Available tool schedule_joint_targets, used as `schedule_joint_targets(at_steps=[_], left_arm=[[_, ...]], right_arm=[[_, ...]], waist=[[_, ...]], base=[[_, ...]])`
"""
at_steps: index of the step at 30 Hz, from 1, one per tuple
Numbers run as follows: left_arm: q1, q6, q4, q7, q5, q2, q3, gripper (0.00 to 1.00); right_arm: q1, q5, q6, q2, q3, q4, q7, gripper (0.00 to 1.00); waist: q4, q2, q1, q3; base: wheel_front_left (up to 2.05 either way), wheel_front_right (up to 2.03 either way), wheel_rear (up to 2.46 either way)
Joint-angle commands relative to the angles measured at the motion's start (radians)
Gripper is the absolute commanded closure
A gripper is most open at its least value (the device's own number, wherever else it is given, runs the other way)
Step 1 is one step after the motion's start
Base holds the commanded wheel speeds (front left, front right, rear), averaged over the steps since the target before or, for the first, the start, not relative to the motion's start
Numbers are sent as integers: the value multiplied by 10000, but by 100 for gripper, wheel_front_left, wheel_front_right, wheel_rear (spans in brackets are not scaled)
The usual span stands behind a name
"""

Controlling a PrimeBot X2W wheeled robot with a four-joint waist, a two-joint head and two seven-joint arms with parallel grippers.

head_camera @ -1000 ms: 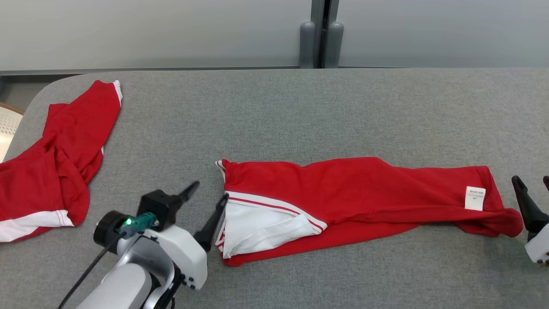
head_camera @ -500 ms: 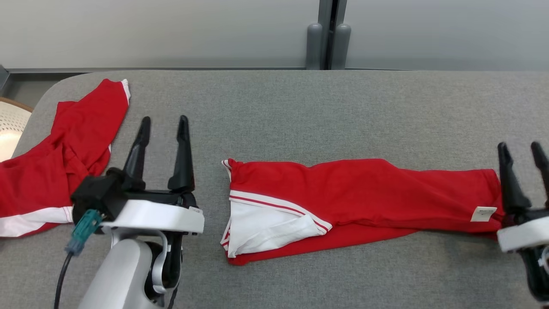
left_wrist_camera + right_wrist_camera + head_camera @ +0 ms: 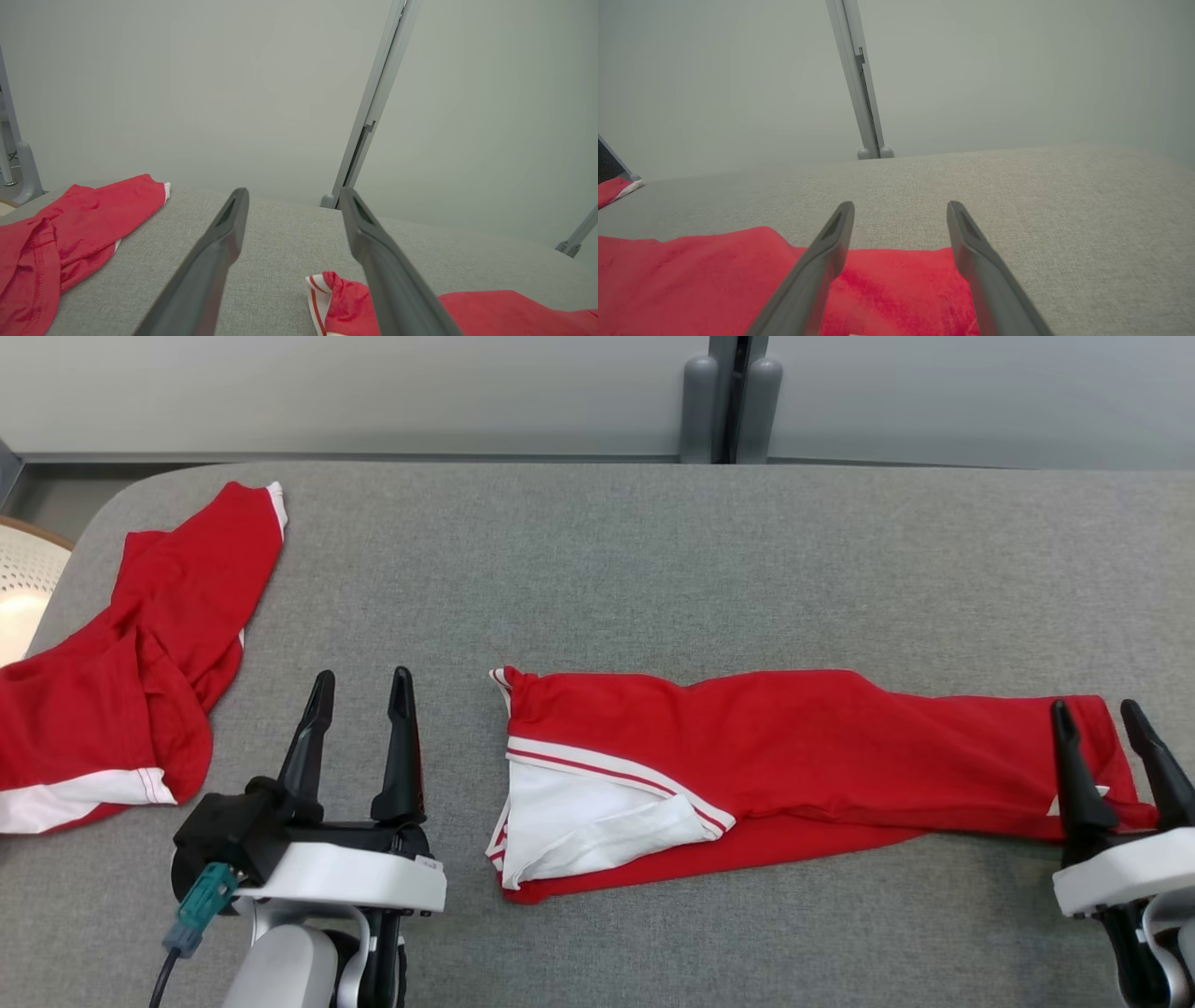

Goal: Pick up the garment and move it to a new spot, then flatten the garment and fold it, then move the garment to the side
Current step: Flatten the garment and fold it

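Note:
A red garment with white trim lies folded into a long band across the middle of the grey table; its white part is at the left end. My left gripper stands open to the left of that end, apart from the cloth, with nothing between its fingers. My right gripper is open above the garment's right end, its fingers over the red cloth and holding nothing. The left wrist view shows the garment's striped corner beside the right finger.
A second red garment with white trim lies crumpled at the table's left edge, also in the left wrist view. A pale round object sits off the table's left. A grey wall with a post runs behind.
The left gripper turned, fingers now pointing away from me. The left gripper left the garment's left end. The right gripper came in over the right end. The camera shifted slightly.

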Motion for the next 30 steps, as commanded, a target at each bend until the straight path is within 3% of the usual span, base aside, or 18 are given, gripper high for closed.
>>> schedule_joint_targets(at_steps=[1, 16, 22, 23, 25, 30], left_arm=[[-200, -11, 24, -44, -38, 28, -28, 0], [-705, 123, 130, -45, -16, 26, -893, 0], [-766, 150, 146, -45, 11, 26, -857, 0], [-764, 153, 158, -44, 15, 26, -851, 0], [-767, 157, 185, -46, 19, 24, -857, 0], [-794, 163, 244, -46, 29, 24, -911, 0]], right_arm=[[-210, 26, -4, -61, -57, 209, -51, 0], [-2213, 456, -4, -401, -742, 3980, 1167, 0], [-2418, 1099, -4, -244, -533, 4446, 1544, 0], [-2382, 1212, -4, -245, -414, 4435, 1593, 8], [-2328, 1379, -4, -289, -200, 4376, 1608, 100], [-2324, 1758, -5, -642, 65, 4262, 1241, 100]], waist=[[67, 0, 0, 122], [523, 0, 0, 915], [527, 0, 0, 989], [511, 0, 0, 986], [473, 0, 0, 965], [384, 0, 0, 858]], base=[[0, 0, 0], [0, 0, 0], [0, 0, 0], [0, 0, 0], [0, 0, 0], [0, 0, 0]])
